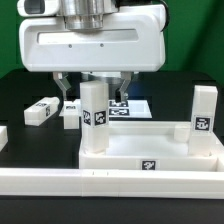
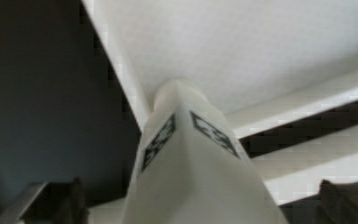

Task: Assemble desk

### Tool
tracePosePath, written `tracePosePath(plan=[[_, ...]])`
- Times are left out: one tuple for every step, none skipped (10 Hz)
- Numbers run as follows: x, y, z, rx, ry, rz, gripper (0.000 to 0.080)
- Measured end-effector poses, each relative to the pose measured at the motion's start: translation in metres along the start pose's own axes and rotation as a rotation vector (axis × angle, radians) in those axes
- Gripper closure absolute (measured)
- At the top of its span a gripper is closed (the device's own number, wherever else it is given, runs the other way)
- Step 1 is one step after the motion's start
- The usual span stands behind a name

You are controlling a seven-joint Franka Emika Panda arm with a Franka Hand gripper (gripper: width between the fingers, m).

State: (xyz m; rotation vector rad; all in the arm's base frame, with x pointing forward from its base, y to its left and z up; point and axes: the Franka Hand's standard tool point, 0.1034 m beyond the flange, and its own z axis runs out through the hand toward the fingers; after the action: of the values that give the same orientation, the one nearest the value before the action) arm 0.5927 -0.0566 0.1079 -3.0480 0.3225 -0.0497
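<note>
The end effector [image 1: 96,98] hangs above the table [image 1: 30,150] with its fingers [image 1: 126,92] spread wide. They stand on either side of the top of an upright leg [image 1: 93,118], and a clear gap shows on each side. In the wrist view the same leg [image 2: 194,150] rises between the two dark fingertips [image 2: 44,200], and neither one touches it.

This leg stands at the corner of the desk top [image 1: 150,150] on the exterior view's left, with a black-and-white tag on its face. Whether it sits fully in its socket cannot be told. A second leg [image 1: 203,115] stands upright at the corner on the exterior view's right. The desk top itself lies flat on the table, just behind a long white rail [image 1: 100,185] that runs along the near edge.

Two loose legs lie on their sides on the dark table, to the exterior view's left of the desk top. One [image 1: 42,110] is further out and the other [image 1: 70,116] is close beside the standing leg. The marker board [image 1: 135,106] lies flat behind the desk top, partly hidden by the end effector.
</note>
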Motion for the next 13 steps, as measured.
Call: tracePosePath(plan=[[0.0003, -0.0012, -0.0001, -0.01, 0.002, -0.088, 0.0151], [0.0016, -0.0017, -0.0006, -0.022, 0.006, -0.193, 0.0151], [0.0016, -0.0015, -0.0006, -0.025, 0.005, -0.274, 0.0151], [0.0016, -0.0031, -0.0005, -0.029, 0.005, -0.322, 0.0151], [0.0016, -0.0028, -0.0005, -0.036, 0.002, -0.415, 0.0151], [0.0017, -0.0027, -0.0004, -0.037, 0.002, -0.494, 0.0151], [0.0017, -0.0021, -0.0004, -0.038, 0.0, -0.56, 0.0151], [0.0014, 0.0006, 0.0001, -0.038, -0.002, -0.625, 0.0151], [0.0013, 0.0036, 0.0007, -0.038, -0.004, -0.638, 0.0151], [0.0013, 0.003, 0.0008, -0.038, -0.004, -0.634, 0.0273], [0.0013, 0.0031, 0.0008, -0.038, -0.004, -0.634, 0.0409], [0.0012, 0.0032, 0.0009, -0.038, -0.004, -0.634, 0.0409], [0.0012, 0.0032, 0.001, -0.038, -0.004, -0.623, 0.0511]])
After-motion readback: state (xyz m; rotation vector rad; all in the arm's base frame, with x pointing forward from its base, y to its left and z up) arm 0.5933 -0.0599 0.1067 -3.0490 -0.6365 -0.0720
